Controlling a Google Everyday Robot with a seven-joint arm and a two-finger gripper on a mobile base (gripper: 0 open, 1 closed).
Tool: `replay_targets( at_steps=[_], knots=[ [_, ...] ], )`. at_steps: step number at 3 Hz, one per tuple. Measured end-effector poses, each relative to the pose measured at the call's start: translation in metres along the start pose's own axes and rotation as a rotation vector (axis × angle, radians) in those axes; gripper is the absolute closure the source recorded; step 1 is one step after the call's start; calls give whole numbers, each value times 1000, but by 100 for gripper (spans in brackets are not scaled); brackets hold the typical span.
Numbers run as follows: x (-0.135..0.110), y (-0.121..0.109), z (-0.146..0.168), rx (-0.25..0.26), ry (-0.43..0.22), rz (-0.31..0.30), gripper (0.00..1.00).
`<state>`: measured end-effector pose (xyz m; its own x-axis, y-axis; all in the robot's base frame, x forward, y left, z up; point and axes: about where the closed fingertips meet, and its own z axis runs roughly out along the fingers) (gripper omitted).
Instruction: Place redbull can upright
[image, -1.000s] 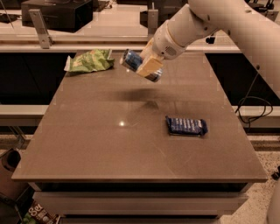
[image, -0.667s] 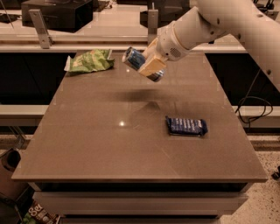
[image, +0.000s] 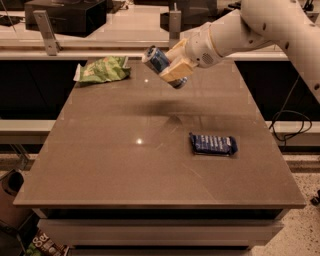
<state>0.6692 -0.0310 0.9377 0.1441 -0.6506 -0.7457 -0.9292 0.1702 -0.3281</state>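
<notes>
You see your gripper (image: 169, 65), up over the far half of the table (image: 150, 170), with two blocky cream-tan fingers (image: 172, 74), just behind it to its right a rounded white wrist housing (image: 202, 47), and beyond that a thick, smooth, glossy white arm (image: 250, 27) widening away.

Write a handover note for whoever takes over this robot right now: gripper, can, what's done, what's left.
Gripper: shut on the can, up in the air over the far half of the table.
Can: tilted, clear of the tabletop. Green bag lies far left, blue wrapper near right.
Done: can is gripped and lifted.
Left: turn it upright, set it on bare table, let go.
</notes>
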Motion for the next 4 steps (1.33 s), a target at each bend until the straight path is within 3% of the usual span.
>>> replay_targets(
  at_steps=[2, 4],
  knots=[
    [6, -6, 15, -7, -123, 38, 100],
    [5, 12, 25, 5, -207, 74, 100]
  ],
)
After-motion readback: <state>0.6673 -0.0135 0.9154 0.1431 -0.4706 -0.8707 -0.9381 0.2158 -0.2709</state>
